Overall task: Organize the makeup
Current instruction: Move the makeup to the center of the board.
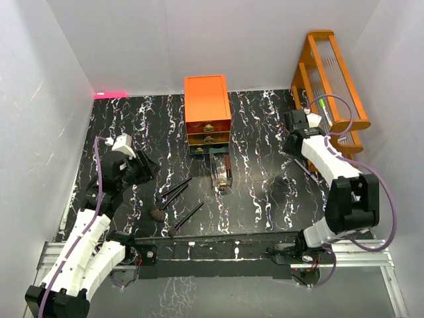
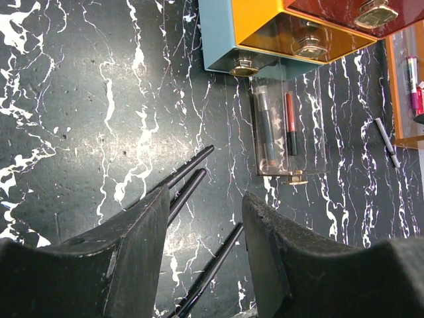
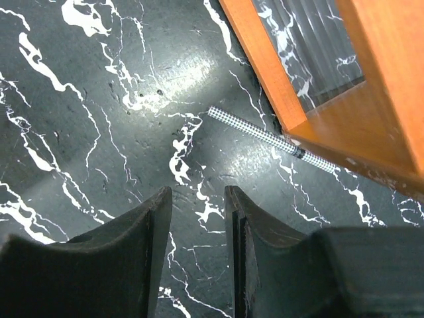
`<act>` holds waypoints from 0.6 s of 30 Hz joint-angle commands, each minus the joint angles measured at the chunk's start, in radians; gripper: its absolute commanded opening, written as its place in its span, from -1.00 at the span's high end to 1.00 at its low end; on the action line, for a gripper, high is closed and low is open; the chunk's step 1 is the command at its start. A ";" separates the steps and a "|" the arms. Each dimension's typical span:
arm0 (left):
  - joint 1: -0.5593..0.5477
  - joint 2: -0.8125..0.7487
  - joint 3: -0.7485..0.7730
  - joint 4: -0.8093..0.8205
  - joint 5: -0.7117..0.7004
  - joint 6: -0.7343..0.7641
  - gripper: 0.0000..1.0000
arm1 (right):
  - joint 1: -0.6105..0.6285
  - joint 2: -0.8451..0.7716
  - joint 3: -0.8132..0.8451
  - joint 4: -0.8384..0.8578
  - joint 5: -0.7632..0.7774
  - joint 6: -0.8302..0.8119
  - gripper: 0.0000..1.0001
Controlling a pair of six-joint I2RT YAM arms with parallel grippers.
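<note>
While the left gripper (image 2: 205, 195) hovers half-open and empty above 3 black brushes (image 1: 177, 187), the right gripper (image 3: 197, 192), narrowly parted, empty, faces a checkered pencil (image 3: 265, 134) beside the orange rack (image 3: 391, 79)

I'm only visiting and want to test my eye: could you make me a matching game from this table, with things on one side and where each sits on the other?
Things:
1. long black makeup brushes
2. clear plastic drawer
3. slim black-and-white checkered stick
4. tall orange wooden rack

Places:
A. back right corner of the black marbled table
B. flat on the table, beside the rack's base
C. loose on the table, left of the drawer
D. pulled out in front of the orange drawer chest

Pairs: 1-C, 2-D, 3-B, 4-A.
</note>
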 commanded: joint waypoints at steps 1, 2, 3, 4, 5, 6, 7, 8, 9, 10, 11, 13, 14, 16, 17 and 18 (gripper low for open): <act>0.004 -0.011 -0.005 0.016 0.029 0.002 0.06 | -0.004 -0.136 -0.055 0.102 -0.001 0.036 0.22; 0.004 -0.011 -0.005 0.022 0.036 0.006 0.06 | -0.003 -0.162 -0.067 0.120 -0.028 0.025 0.23; 0.004 -0.011 -0.008 0.033 0.046 0.009 0.06 | 0.000 -0.194 -0.080 0.142 -0.062 0.009 0.24; 0.005 -0.011 -0.010 0.042 0.055 0.009 0.05 | 0.003 -0.227 -0.098 0.171 -0.102 -0.015 0.25; 0.005 -0.012 -0.012 0.052 0.063 0.009 0.05 | 0.006 -0.267 -0.111 0.201 -0.142 -0.040 0.25; 0.004 -0.010 -0.013 0.060 0.074 0.013 0.04 | 0.011 -0.304 -0.119 0.222 -0.183 -0.061 0.26; 0.004 -0.009 -0.014 0.070 0.089 0.017 0.02 | 0.015 -0.339 -0.121 0.241 -0.235 -0.085 0.26; 0.005 -0.006 -0.016 0.087 0.101 0.021 0.00 | 0.018 -0.374 -0.119 0.257 -0.294 -0.110 0.26; 0.005 -0.001 -0.018 0.105 0.123 0.023 -0.03 | 0.023 -0.404 -0.111 0.262 -0.336 -0.122 0.26; 0.003 0.009 -0.022 0.129 0.158 0.028 -0.06 | 0.029 -0.436 -0.097 0.263 -0.381 -0.133 0.26; 0.004 0.025 -0.024 0.158 0.194 0.028 -0.10 | 0.034 -0.470 -0.082 0.261 -0.427 -0.148 0.26; 0.003 0.098 -0.016 0.219 0.281 0.003 -0.17 | 0.044 -0.523 -0.034 0.219 -0.459 -0.150 0.26; 0.002 0.143 -0.001 0.249 0.330 -0.016 -0.18 | 0.046 -0.558 -0.015 0.203 -0.467 -0.151 0.27; -0.014 0.242 0.047 0.314 0.421 -0.061 -0.23 | 0.047 -0.637 0.014 0.181 -0.446 -0.142 0.28; -0.038 0.290 0.085 0.336 0.439 -0.072 -0.26 | 0.047 -0.677 0.029 0.164 -0.420 -0.135 0.28; -0.069 0.336 0.124 0.349 0.425 -0.071 -0.28 | 0.047 -0.724 0.042 0.144 -0.380 -0.124 0.28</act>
